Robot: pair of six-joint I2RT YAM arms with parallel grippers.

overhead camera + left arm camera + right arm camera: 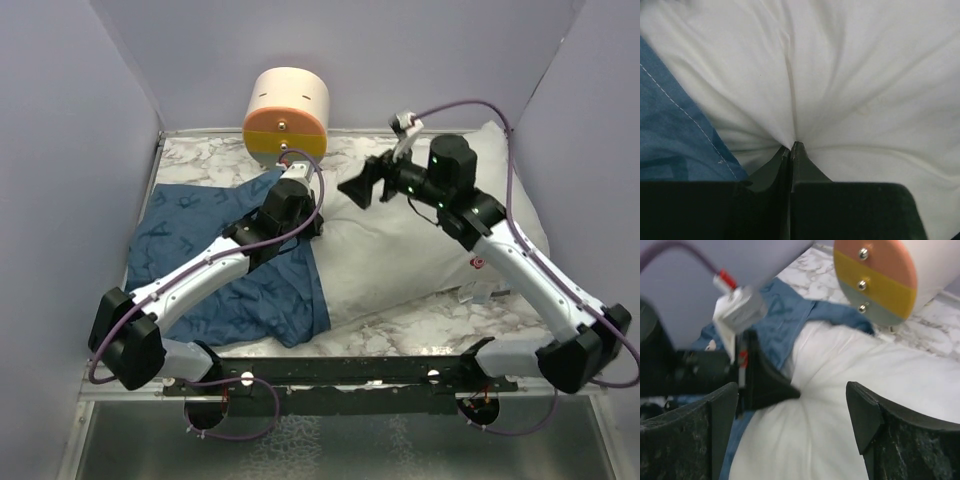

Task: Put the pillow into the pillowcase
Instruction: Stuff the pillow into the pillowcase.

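1. Left pincer [791, 146]: we find its fingers pressed together, pinching a fold of the white pillow [400, 250]; creases radiate from the tips.
2. Right pincer [792, 405]: we find its fingers spread wide, raised over the pillow and gripping nothing.
3. We note the pillow lying flat on the marble table [420, 322], right of centre, its bulk outside the pillowcase [200, 235].
4. We record the blue pillowcase crumpled at the left under the left arm, its stitched hem touching the pillow's left end.
5. We see a cream-and-orange cylinder [288, 110] at the back wall.
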